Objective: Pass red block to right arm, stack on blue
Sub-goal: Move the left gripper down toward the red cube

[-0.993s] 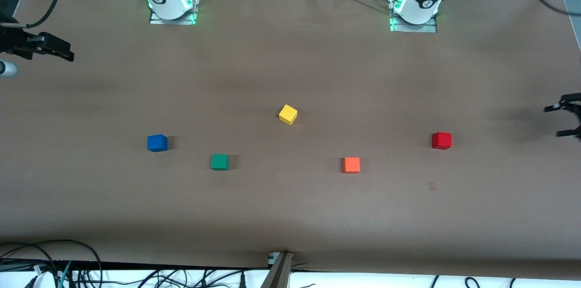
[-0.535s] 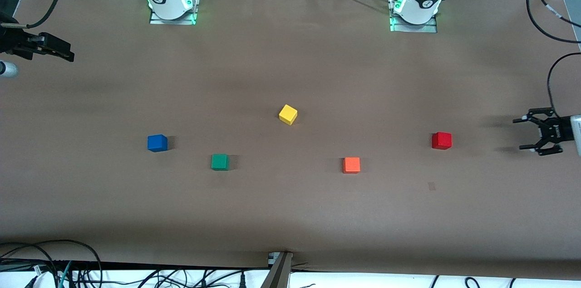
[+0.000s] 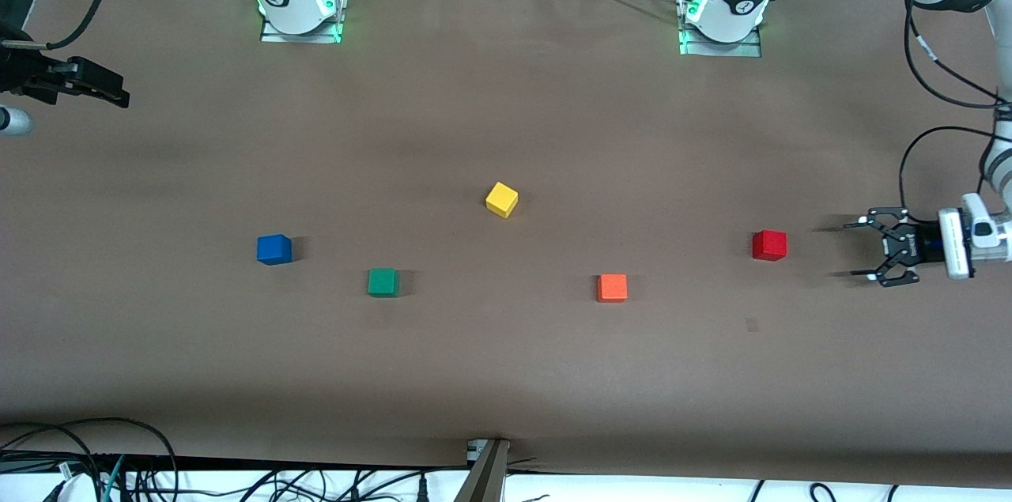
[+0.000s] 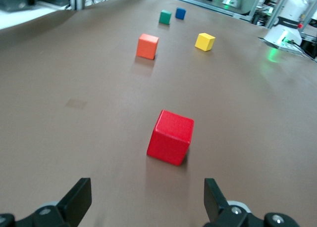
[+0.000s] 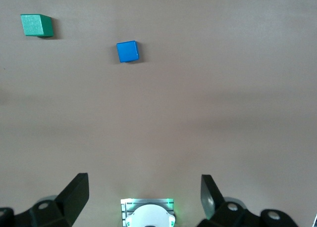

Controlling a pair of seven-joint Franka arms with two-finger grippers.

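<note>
The left gripper (image 3: 858,251) was seen low over the table (image 3: 506,375) at the left arm's end, its fingers spread wide and nothing held between them. The red block (image 3: 769,245) was found on the table just ahead of that gripper's open fingertips, in line with the gap and apart from them; in the left wrist view the red block (image 4: 170,137) was framed between the two fingertips (image 4: 79,198). The right gripper (image 3: 99,83) was kept waiting at the right arm's end of the table, its fingers (image 5: 74,192) likewise spread and empty. The blue block (image 3: 273,249) was seen well apart from the right gripper, on the table toward the front camera, with a green block (image 3: 383,281) beside it. An orange block (image 3: 612,287) and a yellow block (image 3: 501,199) were seen farther ahead of the left gripper, past the red block.
</note>
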